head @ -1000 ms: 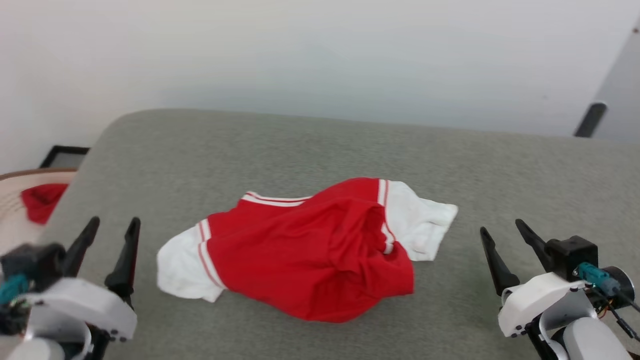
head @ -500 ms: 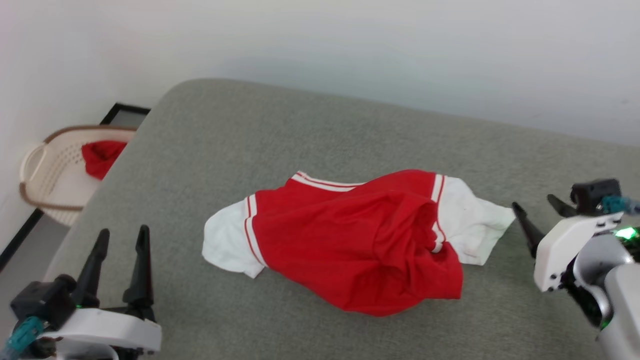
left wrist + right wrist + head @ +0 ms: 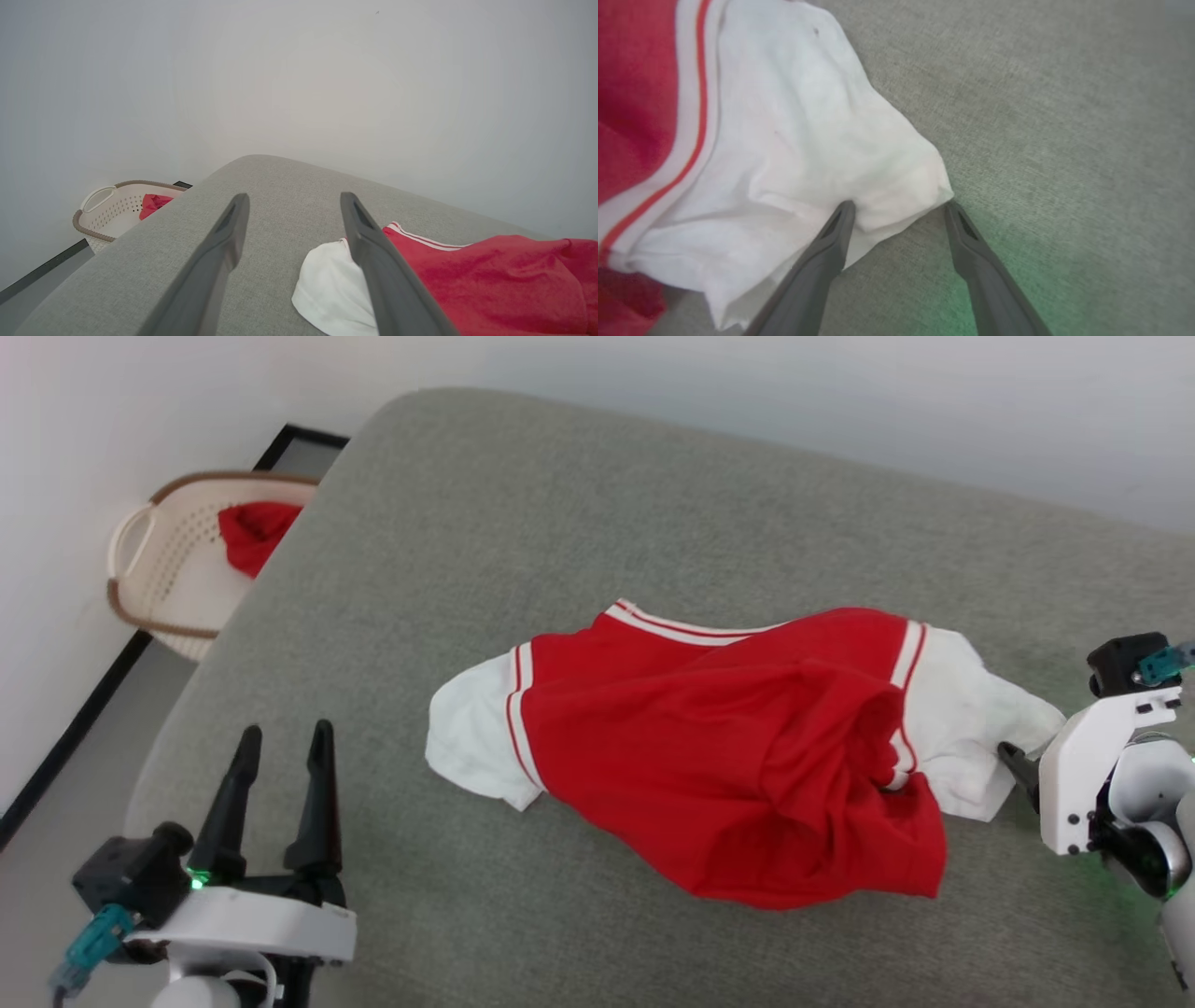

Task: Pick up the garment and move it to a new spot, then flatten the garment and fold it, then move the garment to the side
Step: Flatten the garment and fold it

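Observation:
The garment, a red T-shirt with white sleeves and striped trim, lies crumpled on the grey cushioned surface. My right gripper is down at the outer corner of its right white sleeve. In the right wrist view the open fingers of the right gripper straddle that sleeve corner of the garment, touching the cloth without pinching it. My left gripper stands open and empty at the lower left, apart from the left sleeve. The left wrist view has the left gripper above the surface, the garment to its right.
A cream laundry basket holding a plain red cloth stands on the floor beyond the surface's left edge, against the white wall; it shows too as the basket. The grey surface extends beyond the garment on the far side.
The head camera has swung, shifting the whole picture. My right gripper has come in and down to the right sleeve's corner. The garment lies as before; both grippers stay open.

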Tool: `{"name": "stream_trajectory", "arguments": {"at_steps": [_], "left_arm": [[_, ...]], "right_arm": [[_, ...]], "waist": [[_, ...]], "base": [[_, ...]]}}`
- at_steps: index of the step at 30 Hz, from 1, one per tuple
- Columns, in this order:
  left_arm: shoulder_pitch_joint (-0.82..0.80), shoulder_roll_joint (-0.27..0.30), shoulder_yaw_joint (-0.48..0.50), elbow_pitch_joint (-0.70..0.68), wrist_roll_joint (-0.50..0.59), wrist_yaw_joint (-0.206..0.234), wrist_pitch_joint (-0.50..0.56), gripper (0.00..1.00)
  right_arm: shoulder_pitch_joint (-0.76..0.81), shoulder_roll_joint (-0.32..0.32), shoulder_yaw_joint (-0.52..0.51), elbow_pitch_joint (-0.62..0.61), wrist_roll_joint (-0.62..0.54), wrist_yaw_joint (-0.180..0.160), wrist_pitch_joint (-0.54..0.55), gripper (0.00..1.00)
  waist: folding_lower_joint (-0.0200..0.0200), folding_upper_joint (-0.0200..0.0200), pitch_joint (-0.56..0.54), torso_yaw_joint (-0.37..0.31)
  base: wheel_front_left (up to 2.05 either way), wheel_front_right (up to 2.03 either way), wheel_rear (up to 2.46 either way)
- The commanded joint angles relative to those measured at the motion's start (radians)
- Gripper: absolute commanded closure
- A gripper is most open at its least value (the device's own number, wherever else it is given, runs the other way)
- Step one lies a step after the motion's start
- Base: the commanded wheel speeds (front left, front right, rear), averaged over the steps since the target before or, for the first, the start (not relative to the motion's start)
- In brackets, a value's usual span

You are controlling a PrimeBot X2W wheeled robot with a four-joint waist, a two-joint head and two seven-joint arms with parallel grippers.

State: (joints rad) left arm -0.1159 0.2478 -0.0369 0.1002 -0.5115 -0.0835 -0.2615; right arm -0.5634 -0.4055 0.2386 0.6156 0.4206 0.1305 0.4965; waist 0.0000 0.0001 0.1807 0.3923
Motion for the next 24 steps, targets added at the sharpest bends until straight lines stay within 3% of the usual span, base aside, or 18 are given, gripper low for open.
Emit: {"name": "stream_trajectory", "arguments": {"at_steps": [1, 2, 3, 4, 5, 14, 24], "left_arm": [[-0.011, -0.013, 0.007, 0.006, 0.011, -0.012, -0.003, 0.00], [-0.013, -0.021, 0.012, 0.010, 0.016, -0.018, -0.003, 0.00], [-0.016, -0.027, 0.017, 0.013, 0.022, -0.023, -0.003, 0.00], [-0.018, -0.034, 0.022, 0.016, 0.026, -0.026, -0.003, 0.00], [-0.020, -0.041, 0.025, 0.019, 0.031, -0.031, -0.003, 0.00], [-0.017, -0.066, 0.061, 0.027, 0.055, -0.046, -0.004, 0.00], [-0.002, -0.046, 0.079, 0.005, 0.068, -0.048, -0.003, 0.00]], "right_arm": [[-0.014, -0.004, 0.001, 0.023, 0.006, 0.001, 0.028, 0.00], [-0.015, -0.003, 0.002, 0.036, 0.006, 0.001, 0.045, 0.00], [-0.018, 0.000, -0.003, 0.050, 0.004, 0.001, 0.056, 0.49], [-0.021, 0.002, -0.007, 0.059, -0.001, 0.000, 0.065, 0.91], [-0.026, 0.005, -0.009, 0.070, -0.005, 0.000, 0.076, 1.00], [-0.079, -0.001, -0.020, 0.076, -0.020, 0.000, 0.098, 1.00], [-0.096, -0.048, -0.017, 0.003, 0.006, 0.000, 0.075, 1.00]], "waist": [[0.0000, -0.0001, 0.029, 0.026], [0.0000, -0.0001, 0.031, 0.027], [0.0000, -0.0001, 0.034, 0.027], [0.0000, -0.0001, 0.036, 0.027], [0.0000, -0.0001, 0.038, 0.027], [0.0000, -0.0001, 0.039, 0.001], [0.0000, -0.0001, 0.018, -0.080]], "base": [[0.00, 0.00, 0.00], [0.00, 0.00, 0.00], [0.00, 0.00, 0.00], [0.00, 0.00, 0.00], [0.00, 0.00, 0.00], [0.00, 0.00, 0.00], [0.00, 0.00, 0.00]]}}
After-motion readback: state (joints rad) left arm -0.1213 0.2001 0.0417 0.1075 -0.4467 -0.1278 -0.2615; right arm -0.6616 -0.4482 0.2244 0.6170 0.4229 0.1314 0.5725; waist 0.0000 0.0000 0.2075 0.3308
